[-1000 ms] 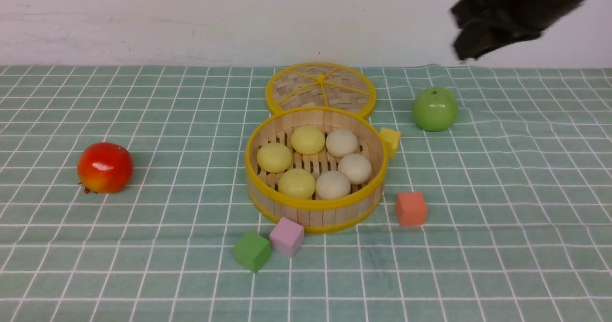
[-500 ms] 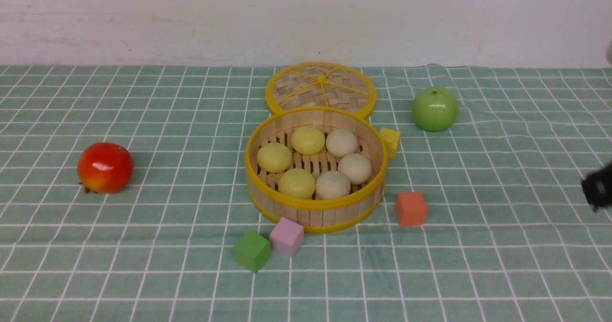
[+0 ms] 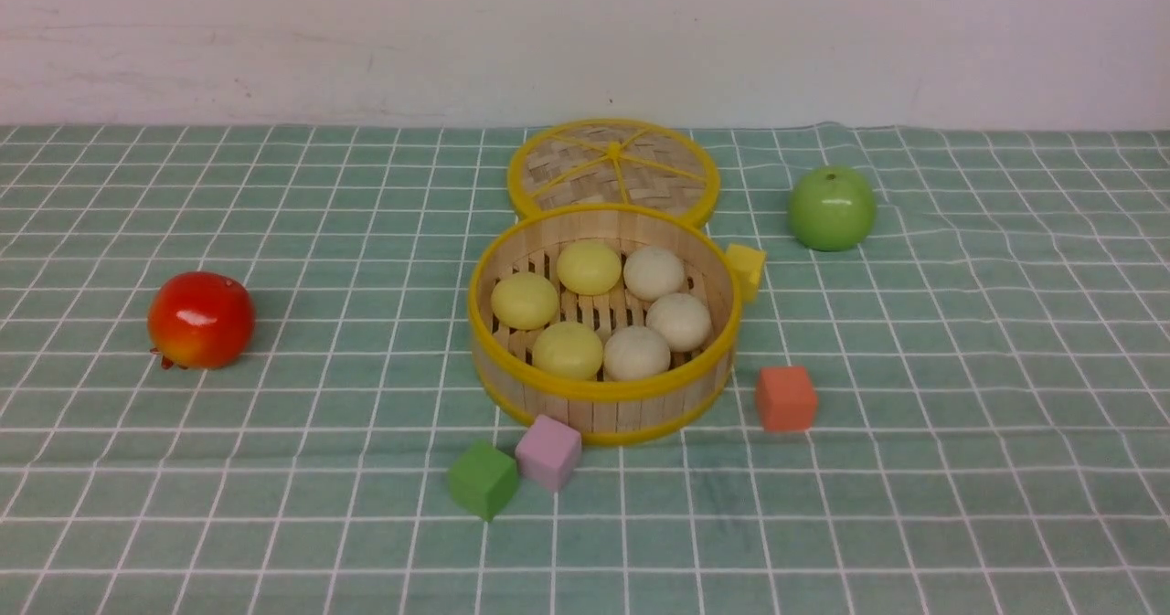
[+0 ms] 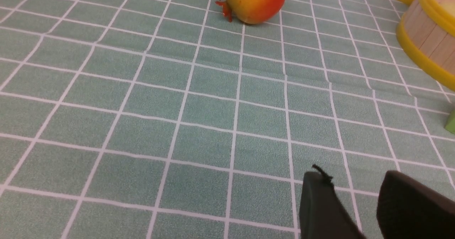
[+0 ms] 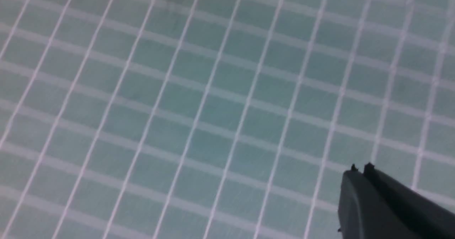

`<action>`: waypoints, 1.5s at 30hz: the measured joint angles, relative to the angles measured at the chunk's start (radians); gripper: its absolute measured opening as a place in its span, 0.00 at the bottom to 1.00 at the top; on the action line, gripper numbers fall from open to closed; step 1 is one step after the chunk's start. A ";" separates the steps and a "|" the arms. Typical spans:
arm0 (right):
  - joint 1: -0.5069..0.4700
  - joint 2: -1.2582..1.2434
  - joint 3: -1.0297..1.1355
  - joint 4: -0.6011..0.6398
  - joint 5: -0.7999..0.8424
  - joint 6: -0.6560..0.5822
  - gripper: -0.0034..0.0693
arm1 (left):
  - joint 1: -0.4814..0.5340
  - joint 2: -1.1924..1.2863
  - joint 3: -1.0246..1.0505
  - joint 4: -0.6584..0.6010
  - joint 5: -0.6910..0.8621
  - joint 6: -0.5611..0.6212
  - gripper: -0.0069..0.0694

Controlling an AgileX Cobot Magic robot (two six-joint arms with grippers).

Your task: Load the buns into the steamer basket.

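Buns: you have all six of them in the steamer basket, three pale yellow ones on its left half and three beige-white ones on its right, sitting in a ring on the slatted floor. The basket stands mid-table on the green checked cloth, with its flat woven lid lying just behind it. A yellow cube sits against the basket's right side; a pink cube and a green cube sit at its front, an orange cube near its right. The red fruit lies well to the left, the green apple to the back right. Your left gripper is spread with nothing between its fingers, above bare cloth. Your right gripper is pressed together, empty, over bare cloth.
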State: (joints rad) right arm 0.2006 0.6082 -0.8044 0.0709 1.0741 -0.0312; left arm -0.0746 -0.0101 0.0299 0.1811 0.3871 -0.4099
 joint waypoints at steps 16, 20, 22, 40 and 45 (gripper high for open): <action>-0.282 -0.612 0.787 -0.021 -0.640 0.000 0.05 | 0.000 0.000 0.000 0.001 0.000 0.000 0.40; -0.282 -0.619 0.817 -0.020 -0.678 0.000 0.05 | 0.000 0.000 0.001 0.001 -0.001 0.000 0.40; -0.282 -0.619 0.818 -0.020 -0.684 0.000 0.06 | 0.000 0.000 0.001 0.001 -0.001 0.000 0.40; -0.282 -0.619 0.819 -0.020 -0.689 0.000 0.08 | 0.000 0.000 0.001 0.001 0.000 0.000 0.40; -0.282 -0.619 0.819 -0.020 -0.689 0.000 0.09 | 0.000 0.000 0.001 0.001 0.000 0.000 0.40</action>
State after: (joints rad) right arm -0.0815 -0.0112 0.0145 0.0509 0.3856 -0.0312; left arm -0.0746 -0.0101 0.0305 0.1819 0.3875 -0.4099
